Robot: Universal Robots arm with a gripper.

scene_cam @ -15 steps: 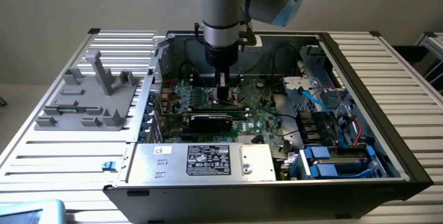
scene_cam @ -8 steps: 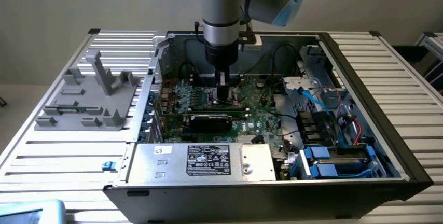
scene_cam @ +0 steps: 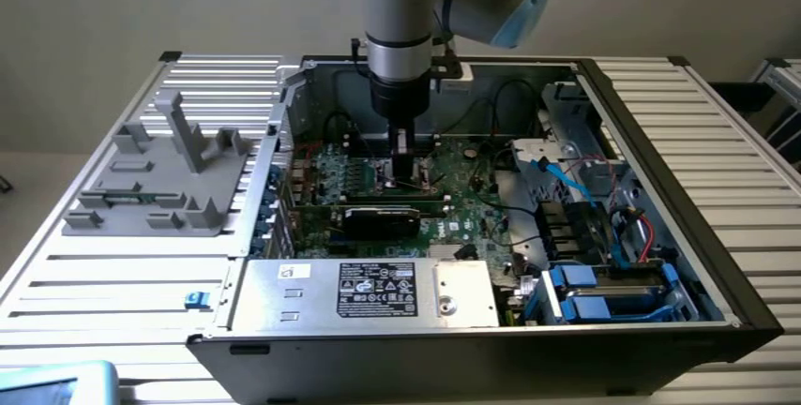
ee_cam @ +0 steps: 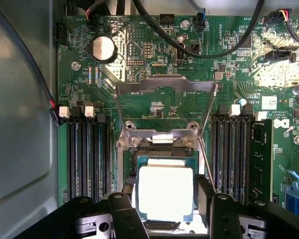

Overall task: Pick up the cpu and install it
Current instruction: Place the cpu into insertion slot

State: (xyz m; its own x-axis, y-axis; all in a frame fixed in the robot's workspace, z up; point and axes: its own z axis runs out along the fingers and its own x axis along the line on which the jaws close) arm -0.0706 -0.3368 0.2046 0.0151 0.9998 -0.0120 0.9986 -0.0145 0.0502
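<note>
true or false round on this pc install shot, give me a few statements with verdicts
1. The hinged metal frame on the motherboard is flipped open. True.
2. The cpu lies on the grey fixture outside the case. False: it is at the socket on the motherboard.
3. The claw is down inside the open computer case. True.
4. Every memory slot is empty. False: one memory stick stands in a slot beside the socket.
</note>
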